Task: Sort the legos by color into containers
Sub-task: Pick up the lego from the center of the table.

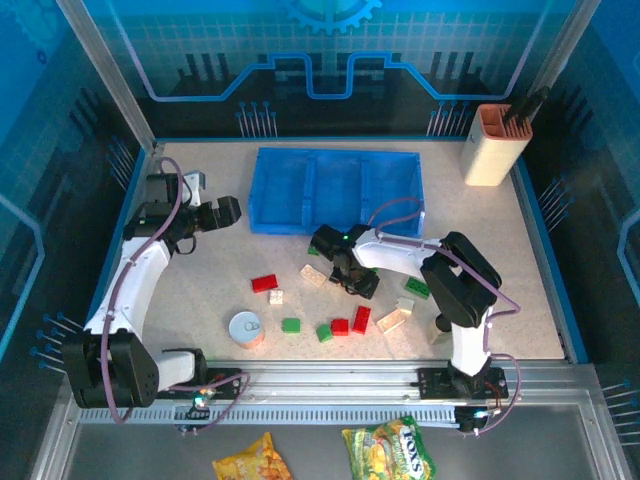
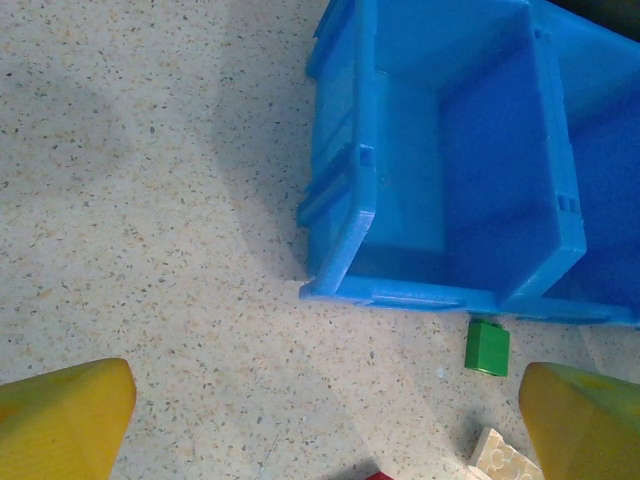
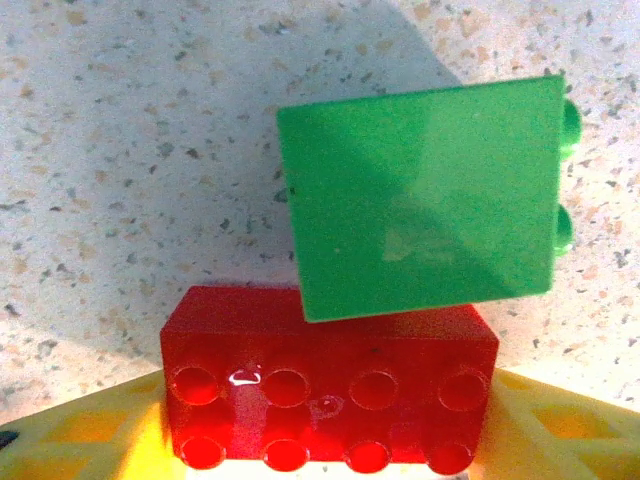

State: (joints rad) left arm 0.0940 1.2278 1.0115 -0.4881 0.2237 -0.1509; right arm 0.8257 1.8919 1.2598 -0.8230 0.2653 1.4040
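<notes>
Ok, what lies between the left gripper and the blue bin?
Mostly bare tabletop, in the left wrist view; one green brick lies just short of the blue bin, ahead of the left gripper.

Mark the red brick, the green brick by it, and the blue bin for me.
red brick (image 3: 330,335), right wrist view, smooth face above its studs
green brick (image 3: 420,200), right wrist view, middle of its flat face
blue bin (image 2: 342,205), left wrist view, outer side wall

The worktop (image 2: 150,200) looks like matt, speckled stone. The blue bin (image 2: 345,215) is smooth plastic with a soft sheen. The red brick (image 3: 330,390) is glossy plastic with bright highlights on its studs, and the green brick (image 3: 420,210) is smooth, faintly reflective plastic.
</notes>
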